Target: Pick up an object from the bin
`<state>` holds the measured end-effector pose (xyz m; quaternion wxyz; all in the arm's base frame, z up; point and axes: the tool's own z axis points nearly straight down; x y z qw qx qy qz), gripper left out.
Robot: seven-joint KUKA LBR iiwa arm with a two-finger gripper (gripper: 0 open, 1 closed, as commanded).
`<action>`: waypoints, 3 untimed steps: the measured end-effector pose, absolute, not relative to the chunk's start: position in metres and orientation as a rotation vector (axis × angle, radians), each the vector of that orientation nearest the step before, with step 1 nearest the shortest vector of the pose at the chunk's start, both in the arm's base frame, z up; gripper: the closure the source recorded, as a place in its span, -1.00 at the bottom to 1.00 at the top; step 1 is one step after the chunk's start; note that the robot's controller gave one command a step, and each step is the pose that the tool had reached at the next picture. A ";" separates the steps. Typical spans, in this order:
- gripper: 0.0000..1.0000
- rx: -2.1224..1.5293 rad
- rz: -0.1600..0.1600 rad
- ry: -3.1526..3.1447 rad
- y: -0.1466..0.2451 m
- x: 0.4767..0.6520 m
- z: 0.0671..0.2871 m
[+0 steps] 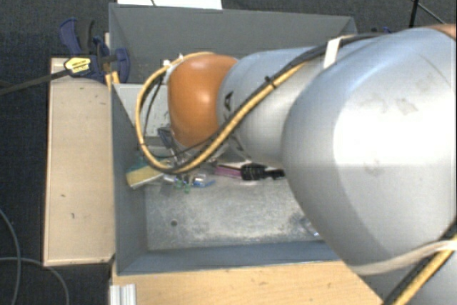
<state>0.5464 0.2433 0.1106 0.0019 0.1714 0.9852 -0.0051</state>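
My gripper (166, 138) reaches down under the orange wrist cover at the bin's left side, and little of it shows past the cover and cables. Just below it lies a flat beige-yellow piece (143, 176) against the left wall. Beside that sits a small green and blue item (190, 182). A pink-purple pen-like stick with a black end (247, 171) lies to the right of them, partly under the arm.
The big grey arm covers the bin's right half and most of its middle. Bare grey floor shows along the front of the bin. Left and back walls stand close to the wrist.
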 end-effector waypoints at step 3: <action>1.00 0.644 -0.004 3.078 0.232 0.493 0.174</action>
